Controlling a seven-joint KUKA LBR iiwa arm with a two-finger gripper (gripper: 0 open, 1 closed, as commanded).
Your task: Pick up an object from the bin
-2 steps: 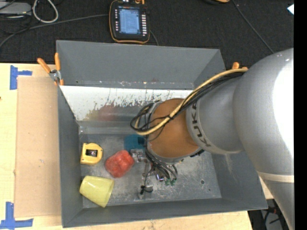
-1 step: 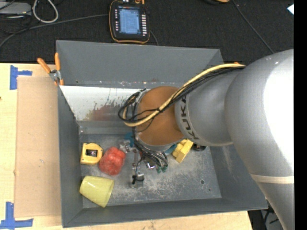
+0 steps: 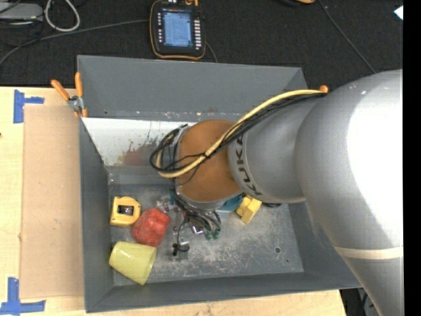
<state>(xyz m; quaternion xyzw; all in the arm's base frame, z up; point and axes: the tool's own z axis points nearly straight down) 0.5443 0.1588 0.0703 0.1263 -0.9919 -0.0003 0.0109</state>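
Bin [image 3: 197,94]: yellow cup [image 3: 133,262]; red lump [image 3: 150,227]

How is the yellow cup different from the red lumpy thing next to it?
The yellow cup is pale yellow-green, and the red lumpy thing is red. The cup is smooth and tapered, while the red thing is bumpy and roundish. The cup lies tipped on its side, lowest in the view, and the red thing sits just above it. Both lie close together in the left part of the grey bin.
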